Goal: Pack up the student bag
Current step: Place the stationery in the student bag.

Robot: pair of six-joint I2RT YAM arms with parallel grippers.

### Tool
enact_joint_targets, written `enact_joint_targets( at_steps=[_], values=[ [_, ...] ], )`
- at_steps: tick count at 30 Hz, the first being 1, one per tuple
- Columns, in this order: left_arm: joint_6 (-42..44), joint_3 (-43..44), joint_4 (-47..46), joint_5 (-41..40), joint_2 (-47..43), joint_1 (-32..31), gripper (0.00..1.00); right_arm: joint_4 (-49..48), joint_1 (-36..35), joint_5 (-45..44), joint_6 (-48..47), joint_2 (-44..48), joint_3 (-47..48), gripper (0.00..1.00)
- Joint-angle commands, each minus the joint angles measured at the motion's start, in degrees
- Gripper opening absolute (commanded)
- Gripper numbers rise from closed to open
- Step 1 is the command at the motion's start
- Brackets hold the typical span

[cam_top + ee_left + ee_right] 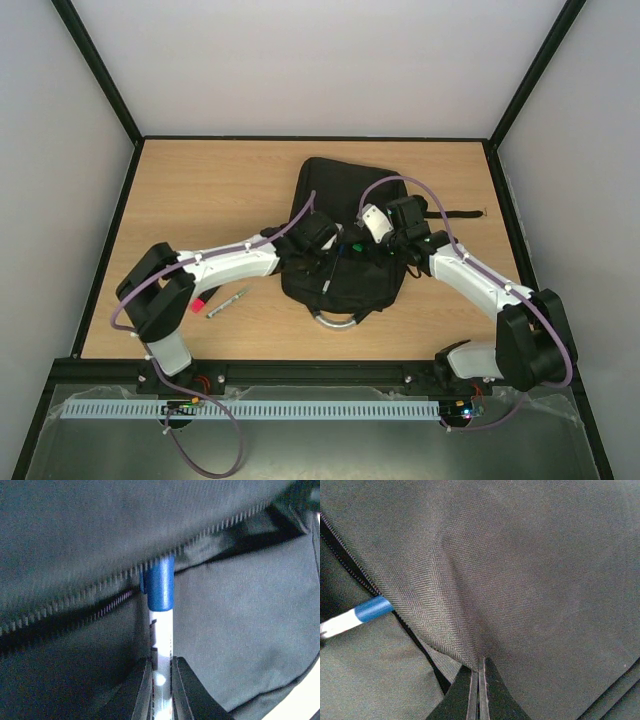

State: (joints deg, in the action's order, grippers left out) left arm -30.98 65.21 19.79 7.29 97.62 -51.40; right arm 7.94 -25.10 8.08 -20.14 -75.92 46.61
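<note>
On the wooden table [200,190], the left gripper [161,669] clamped a blue-capped pen [161,585]; the right gripper [478,669] pinched the student bag [340,185], centre frame.

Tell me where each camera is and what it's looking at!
Top: sits above and behind the arms, looking down at the table and bag; the left arm and right arm both show.
Left wrist: rides on the left arm, facing the bag's zip; the left gripper shows, holding a pen.
Right wrist: rides on the right arm, facing bag fabric close up; the right gripper shows, pinching a fold.
Shared: both wrist views show the same pen at the zip.
</note>
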Motion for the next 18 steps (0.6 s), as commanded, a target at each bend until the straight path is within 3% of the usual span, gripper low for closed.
enact_joint_targets(
  at_steps=[1,11,15,18],
  values=[
    [2.14,4.57,-0.87,0.11,3.68,0.80,0.02,0.40,0.32,0.45,-0.08,1.39,-0.46,0.01],
    [2.23,11.88,1.76,-6.74,11.79,1.04,0.03,0.22,0.32,0.10,-0.34,0.72,-0.63,0.01],
    [1.41,12.30,1.70,-8.17,12.37,1.10,0.26,0.40,0.32,0.11,-0.34,0.17,-0.42,0.01],
    [0.55,11.56,1.78,-8.05,11.04,0.95,0.37,0.45,0.32,0.10,-0.42,-0.10,-0.47,0.01]
  ],
)
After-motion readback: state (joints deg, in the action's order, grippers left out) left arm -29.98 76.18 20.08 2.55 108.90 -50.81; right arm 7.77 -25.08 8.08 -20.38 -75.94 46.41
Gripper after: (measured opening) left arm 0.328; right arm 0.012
